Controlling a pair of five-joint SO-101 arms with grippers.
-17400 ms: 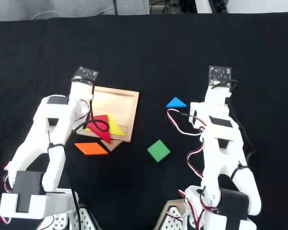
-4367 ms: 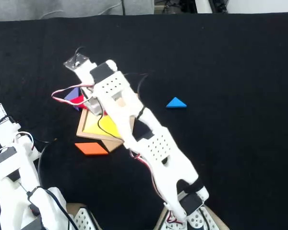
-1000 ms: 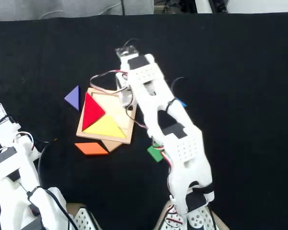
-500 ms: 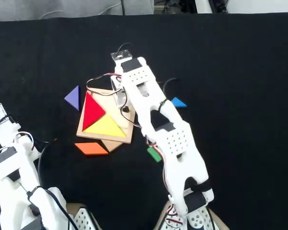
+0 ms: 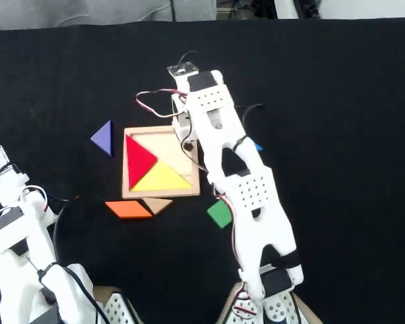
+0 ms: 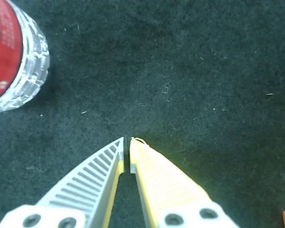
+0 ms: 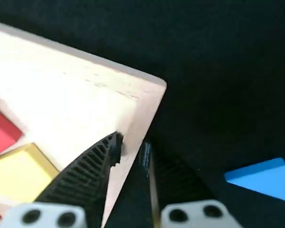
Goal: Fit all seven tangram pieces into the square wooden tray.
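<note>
At the far right corner of the tray [image 5: 148,129]: right gripper [image 7: 131,145] closed to a narrow gap on the tray wall, one finger inside, the other outside over the cloth, rim pinched between them. Tray is light wood, lying flat, edges square to the table in the high view.

Inside tray: red triangle [image 5: 138,158] against the left wall and yellow triangle [image 5: 162,179] against the near wall, the two meeting along a slanted edge. Remaining floor is bare wood.

Outside tray:
- blue triangle [image 7: 261,178] near the gripper, to the tray's right, mostly behind the arm in the high view
- purple triangle [image 5: 103,138] just off the left wall
- orange parallelogram [image 5: 128,209] and tan triangle [image 5: 156,204] touching each other, just beside the near wall
- green square [image 5: 219,213] off the near right corner, partly under the arm

Left gripper [image 6: 126,141]: fingers almost together, nothing held, above black cloth [image 6: 204,71] at the table's left, well apart from the tray. Clear bottle [image 6: 12,52] with red label near it.
</note>
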